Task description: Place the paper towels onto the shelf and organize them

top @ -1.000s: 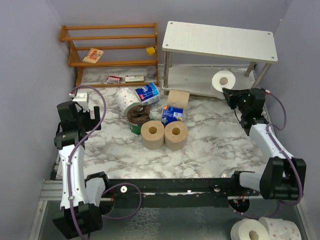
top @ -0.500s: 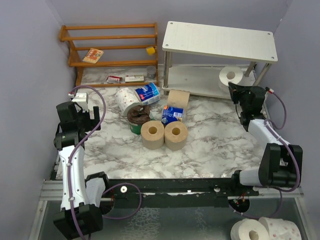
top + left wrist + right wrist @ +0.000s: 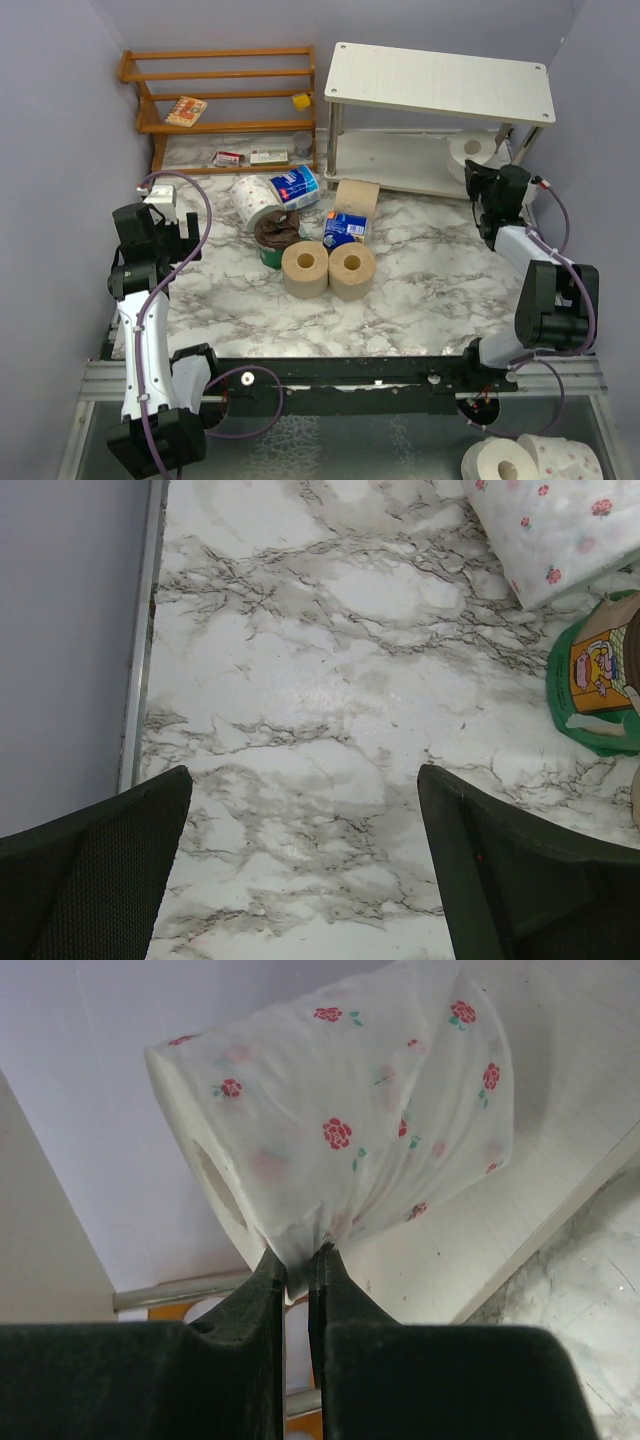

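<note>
My right gripper (image 3: 297, 1260) is shut on a pinch of the wrapper of a white, rose-printed paper towel roll (image 3: 340, 1130). In the top view that roll (image 3: 470, 150) hangs at the right end of the shelf's lower tier (image 3: 390, 160), under the white top board (image 3: 430, 80), with the right gripper (image 3: 480, 178) just in front of it. Two tan rolls (image 3: 305, 268) (image 3: 352, 270) stand mid-table, a third tan roll (image 3: 358, 198) behind them. A white dotted roll (image 3: 252, 200) and blue-wrapped rolls (image 3: 296, 187) (image 3: 345, 228) lie nearby. My left gripper (image 3: 300, 780) hovers open over bare marble.
A green and brown snack bag (image 3: 275, 235) lies among the rolls and shows in the left wrist view (image 3: 600, 680). The wooden slatted rack (image 3: 225, 100) with small items stands at the back left. Two more white rolls (image 3: 520, 460) sit below the table's near right corner.
My right gripper carried the rose-printed roll rightward and further back, to the right end of the lower tier. The left arm stayed still.
</note>
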